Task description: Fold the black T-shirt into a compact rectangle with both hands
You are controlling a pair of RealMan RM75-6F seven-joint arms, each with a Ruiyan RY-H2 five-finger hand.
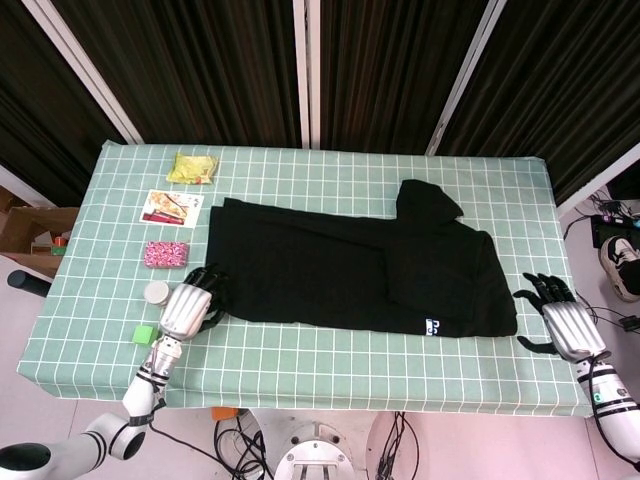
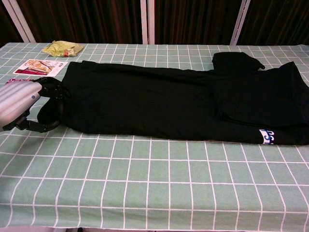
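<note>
black T-shirt (image 1: 350,270) lies flat across the middle of the table (image 1: 330,370), long axis left-right, already partly folded: one sleeve (image 1: 428,202) sticks up toward the far edge, a doubled layer sits over the right portion, small white label (image 1: 431,326) on the near hem toward the right. left hand (image 1: 188,305) sits at the shirt's near-left corner, fingertips (image 2: 54,90) touching the hem edge; in the chest view the fingers curl over the fabric edge with the thumb below, but can't tell whether cloth is actually pinched or just touched. right hand (image 1: 560,318) is past the shirt's right end, near the table's right edge, fingers spread apart, holding nothing, clear of the fabric; only the head view shows it. off to the left of the shirt: yellow-green packet (image 1: 192,167) near the far edge, printed card (image 1: 172,208) below it, pink patterned pouch (image 1: 166,254) next, then a small white round container (image 1: 156,292) and a green cube (image 1: 145,334) just beside the left hand. green checked tablecloth covers the table, dark curtains (image 1: 300,70) behind
</note>
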